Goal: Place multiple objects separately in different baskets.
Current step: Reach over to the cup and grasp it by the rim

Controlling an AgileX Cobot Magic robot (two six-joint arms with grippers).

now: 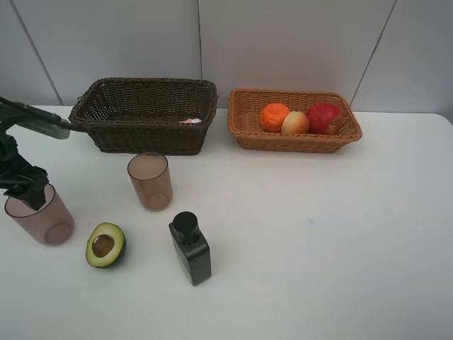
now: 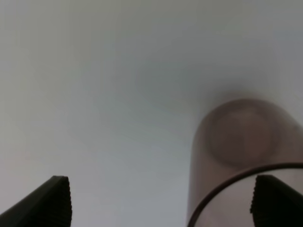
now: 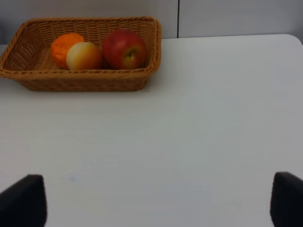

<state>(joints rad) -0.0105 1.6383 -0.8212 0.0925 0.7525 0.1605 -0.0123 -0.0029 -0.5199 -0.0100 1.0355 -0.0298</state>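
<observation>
Hovering at the cup (image 1: 39, 216), left gripper (image 2: 158, 189) is spread wide, one finger (image 2: 277, 203) right by the rim. Right gripper (image 3: 154, 201) is spread too, gripping nothing, basket (image 3: 80, 80) well ahead of it.

I get my widest look from the high camera, which sits above the front of the table (image 1: 318, 283) and tilts down toward the back wall (image 1: 283, 42), far enough off to take in the dark brown basket (image 1: 145, 117) and the light tan basket (image 1: 294, 131) together. My left wrist camera hangs very close over the table, aimed steeply down between the fingers of the left end effector (image 2: 165, 201). Its picture is blurred, so I think all it shares with the high view is the cup (image 2: 241, 151) near the table's left edge. My right wrist camera sits low and well back, facing across the table past the right end effector (image 3: 156, 201) at the light tan basket, shared with the high view.
</observation>
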